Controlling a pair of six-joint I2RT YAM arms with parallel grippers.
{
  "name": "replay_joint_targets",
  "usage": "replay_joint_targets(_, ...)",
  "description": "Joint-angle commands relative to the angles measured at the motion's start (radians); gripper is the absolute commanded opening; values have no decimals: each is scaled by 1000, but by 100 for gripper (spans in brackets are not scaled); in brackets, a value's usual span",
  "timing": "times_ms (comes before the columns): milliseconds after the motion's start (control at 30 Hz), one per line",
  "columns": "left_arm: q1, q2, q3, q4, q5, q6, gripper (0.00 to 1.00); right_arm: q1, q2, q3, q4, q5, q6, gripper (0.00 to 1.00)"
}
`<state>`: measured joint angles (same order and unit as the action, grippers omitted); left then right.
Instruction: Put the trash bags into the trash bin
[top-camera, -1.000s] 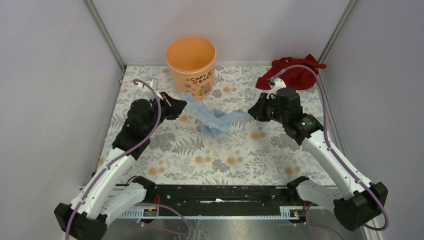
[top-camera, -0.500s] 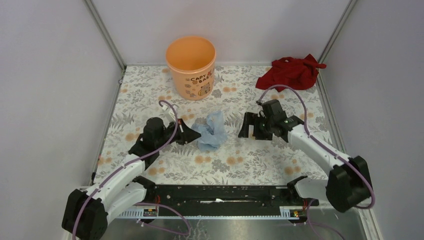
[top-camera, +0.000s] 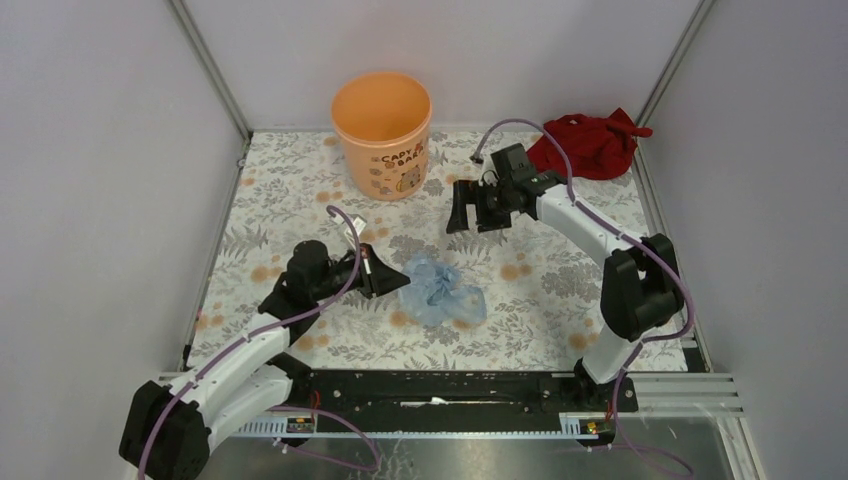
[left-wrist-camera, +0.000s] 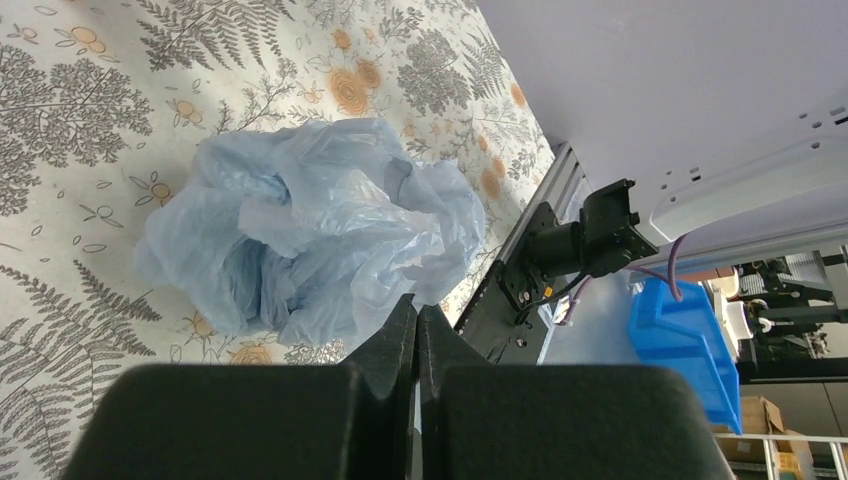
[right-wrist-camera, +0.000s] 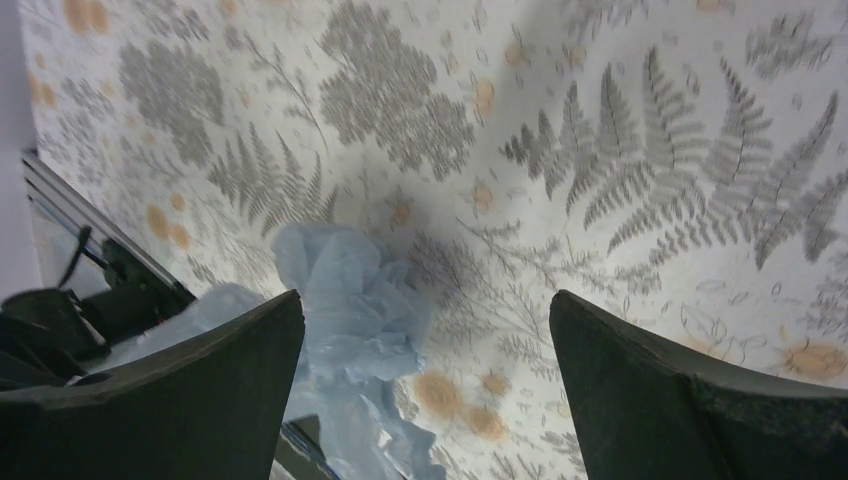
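Trash bag (top-camera: 440, 293) crumpled, axis unclear; left end effector (left-wrist-camera: 415, 305) pinching edge; right end effector (top-camera: 477, 215) agape, empty.

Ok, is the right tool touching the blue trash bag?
Apart. The top view shows the open right tool well beyond the crumpled blue bag, with bare floral table between them.

Bag (top-camera: 440, 292): thin pale-blue plastic film, translucent, v. wrinkly, slight sheen. Bucket (top-camera: 382, 135): smooth orange plastic, semi-matt, printed side. Cloth (top-camera: 585, 145), upper right: dark red fabric, matt, soft folds. Tabletop (top-camera: 540, 290): smooth matt covering w/ fern-and-flower print.
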<state>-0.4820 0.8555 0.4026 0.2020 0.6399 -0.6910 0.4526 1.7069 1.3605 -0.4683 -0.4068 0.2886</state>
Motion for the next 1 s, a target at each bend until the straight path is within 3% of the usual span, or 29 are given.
replay_joint_targets(0, -2, -18, 1, -13, -37, 24, 0, 5, -53, -90, -77, -81, -58, 100)
replay_joint_targets(167, -3, 24, 3, -12, -40, 28, 0, 8, -217, -353, 50, -231, 58, 100)
replay_joint_targets(300, -2, 51, -1, -7, -41, 28, 0, 9, -295, -499, 98, -241, 72, 100)
replay_joint_targets(467, -3, 45, -5, -15, -40, 29, 0, 7, -227, -470, 110, -232, 38, 99)
replay_joint_targets(567, -2, 39, 7, -51, -51, 36, 0, 8, -217, -492, 179, -282, 93, 92)
replay_joint_targets(700, -2, 25, 17, -104, -91, 25, 0, 10, -286, -612, 313, -311, 172, 73)
replay_joint_targets(767, -2, 29, 37, -179, -117, 16, 0, 11, -329, -622, 318, -261, 173, 48)
replay_joint_targets(800, -3, 33, 51, -220, -130, 11, 6, 10, -344, -620, 318, -250, 175, 35)
replay_joint_targets(867, -3, 37, 91, -320, -152, 10, 27, 14, -363, -603, 317, -254, 181, 12)
replay_joint_targets(900, -3, 39, 119, -363, -156, 18, 36, 20, -373, -592, 314, -257, 181, 4)
replay_joint_targets(967, -2, 37, 182, -448, -182, 50, 58, 33, -403, -577, 303, -246, 170, 0)
